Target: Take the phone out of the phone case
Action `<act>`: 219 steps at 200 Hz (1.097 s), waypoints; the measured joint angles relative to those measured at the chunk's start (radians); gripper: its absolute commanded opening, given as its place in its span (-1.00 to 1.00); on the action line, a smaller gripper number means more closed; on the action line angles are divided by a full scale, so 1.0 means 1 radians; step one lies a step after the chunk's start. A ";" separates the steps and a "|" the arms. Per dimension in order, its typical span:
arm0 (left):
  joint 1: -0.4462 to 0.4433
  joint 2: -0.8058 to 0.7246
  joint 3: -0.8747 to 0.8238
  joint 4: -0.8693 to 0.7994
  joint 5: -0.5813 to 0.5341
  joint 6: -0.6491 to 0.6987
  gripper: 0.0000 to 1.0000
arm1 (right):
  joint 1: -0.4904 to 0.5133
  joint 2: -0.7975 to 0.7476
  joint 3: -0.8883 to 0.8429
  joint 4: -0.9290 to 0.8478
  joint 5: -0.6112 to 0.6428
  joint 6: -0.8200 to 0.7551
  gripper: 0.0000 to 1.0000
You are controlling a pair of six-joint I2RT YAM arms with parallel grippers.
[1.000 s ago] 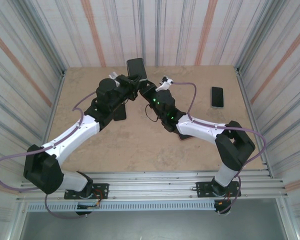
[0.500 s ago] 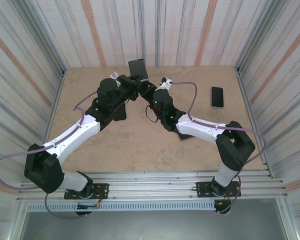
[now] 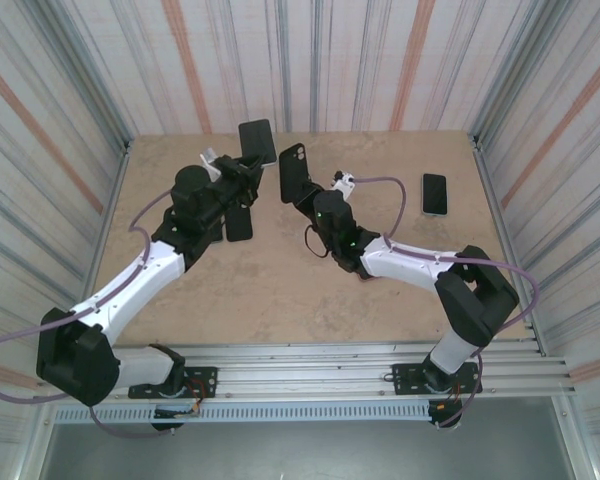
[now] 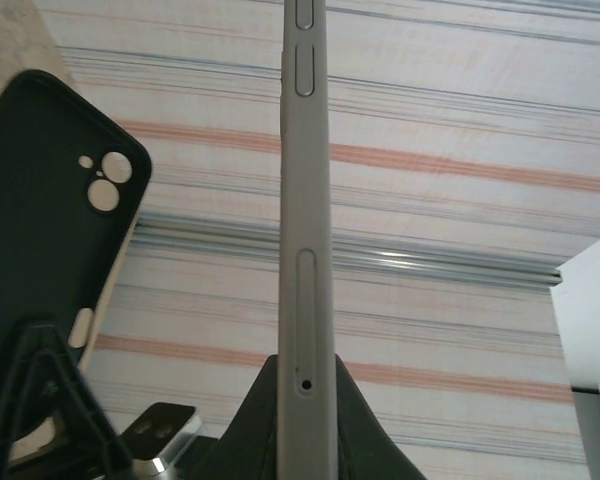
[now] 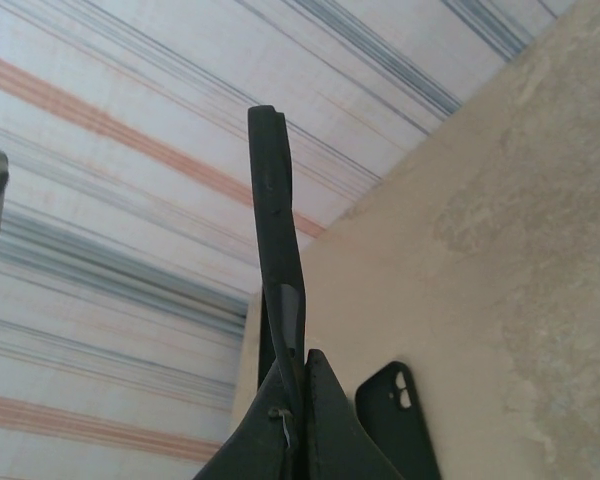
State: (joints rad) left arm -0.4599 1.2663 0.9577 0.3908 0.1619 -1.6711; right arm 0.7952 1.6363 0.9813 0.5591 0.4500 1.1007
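My left gripper is shut on the phone, a dark slab held upright above the far middle of the table. In the left wrist view its grey edge rises straight up from between the fingers. My right gripper is shut on the black phone case, which stands upright a short gap to the right of the phone, its camera cutout at the top. In the right wrist view the case is seen edge-on and bent, pinched at its lower end. From the left wrist the case shows as an empty shell.
A second black case lies flat on the table under the left gripper, also seen as. Another phone lies at the far right near the wall. Striped walls close in the table on three sides.
The two grippers have drawn apart. The phone has moved left with the left gripper, and the case now stands separate in the right gripper.
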 measured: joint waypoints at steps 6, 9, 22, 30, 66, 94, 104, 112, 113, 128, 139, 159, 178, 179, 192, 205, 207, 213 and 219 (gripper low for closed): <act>0.007 0.000 -0.013 0.000 0.012 0.006 -0.97 | -0.003 -0.002 -0.011 0.000 0.000 0.006 -1.00; 0.013 0.000 -0.023 0.000 0.021 0.011 -0.97 | -0.004 -0.002 -0.015 0.000 0.000 0.007 -1.00; 0.035 0.002 -0.058 0.002 0.050 0.032 -0.97 | -0.005 -0.004 -0.034 0.000 0.003 0.014 -1.00; 0.048 0.006 -0.077 0.004 0.068 0.045 -0.97 | -0.005 -0.005 -0.043 -0.005 0.007 0.017 -1.00; 0.077 0.069 -0.153 0.058 0.140 0.103 -0.96 | -0.005 -0.029 -0.086 -0.010 0.026 0.035 -1.00; 0.086 0.161 -0.178 0.105 0.205 0.160 -0.96 | -0.004 -0.032 -0.106 -0.010 0.030 0.060 -1.00; 0.092 0.200 -0.182 0.128 0.225 0.179 -0.96 | -0.004 -0.032 -0.110 -0.010 0.031 0.068 -1.00; 0.098 0.229 -0.182 0.139 0.242 0.193 -0.96 | -0.004 -0.032 -0.113 -0.009 0.033 0.071 -1.00; 0.099 0.235 -0.182 0.141 0.244 0.197 -0.96 | -0.004 -0.032 -0.113 -0.009 0.033 0.072 -1.00; 0.108 0.283 -0.182 0.156 0.268 0.229 -0.96 | -0.004 -0.032 -0.121 -0.008 0.037 0.079 -1.00; 0.111 0.312 -0.182 0.167 0.280 0.245 -0.96 | -0.003 -0.032 -0.127 -0.008 0.043 0.086 -1.00; 0.112 0.365 -0.179 0.192 0.293 0.264 -0.96 | -0.003 -0.032 -0.142 -0.008 0.051 0.101 -1.00; 0.112 0.409 -0.178 0.217 0.291 0.268 -0.96 | -0.003 -0.032 -0.159 -0.008 0.052 0.112 -1.00; 0.112 0.410 -0.178 0.218 0.291 0.268 -0.96 | -0.003 -0.032 -0.159 -0.008 0.053 0.113 -1.00; 0.112 0.438 -0.178 0.241 0.291 0.268 -0.96 | -0.002 -0.032 -0.168 -0.008 0.055 0.120 -1.00; 0.112 0.465 -0.176 0.263 0.291 0.268 -0.96 | -0.001 -0.032 -0.171 -0.009 0.056 0.123 -1.00; 0.112 0.471 -0.175 0.267 0.291 0.268 -0.96 | 0.000 -0.032 -0.171 -0.009 0.056 0.123 -1.00; 0.112 0.483 -0.174 0.274 0.291 0.268 -0.96 | 0.002 -0.032 -0.171 -0.008 0.059 0.123 -1.00; 0.112 0.496 -0.172 0.284 0.291 0.267 -0.96 | 0.004 -0.032 -0.171 -0.008 0.060 0.124 -1.00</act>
State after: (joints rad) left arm -0.3477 1.7626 0.7853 0.6746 0.4526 -1.4036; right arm 0.7990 1.6039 0.8101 0.5510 0.5098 1.2251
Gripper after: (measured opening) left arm 0.109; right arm 0.059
